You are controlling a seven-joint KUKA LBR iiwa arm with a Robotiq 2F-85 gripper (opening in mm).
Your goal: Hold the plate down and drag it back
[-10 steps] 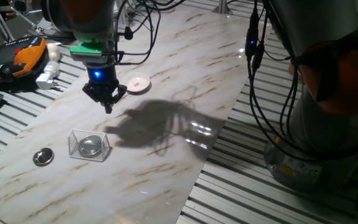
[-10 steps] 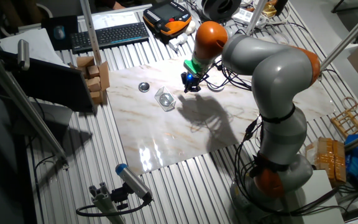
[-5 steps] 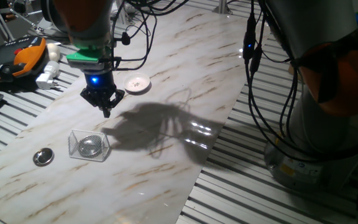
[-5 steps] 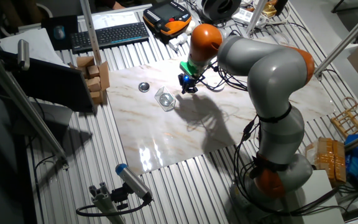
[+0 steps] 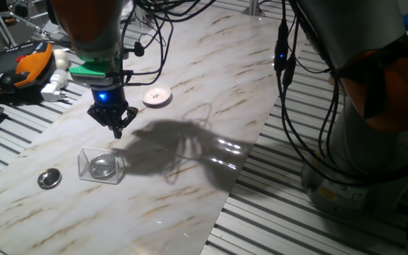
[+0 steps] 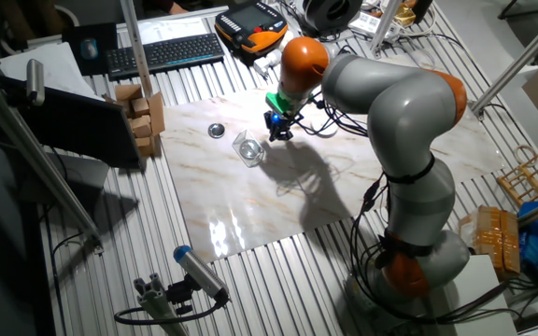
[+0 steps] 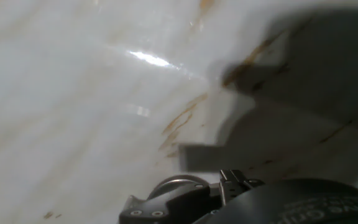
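End effector (image 5: 115, 126) hanging low over bare marble surface (image 5: 190, 170), fingers drawn together at the tip, holding nothing. Plate (image 5: 156, 96) lying just right and farther back — untouched. Risk of pressing down off-centre, tipping the rim — or snagging the wire basket (image 5: 101, 166) nearby.

The grey and orange arm (image 6: 395, 103) leans across the marbled board (image 6: 278, 177), and the gripper (image 6: 277, 130) hangs low over it under a green band at the wrist, fingers too small here to read. Just beside it to the left sits a small wire mesh basket, and further left a round metal disc (image 6: 217, 131). Cardboard boxes (image 6: 141, 114) stand at the board's left edge, a keyboard (image 6: 164, 51) beyond.
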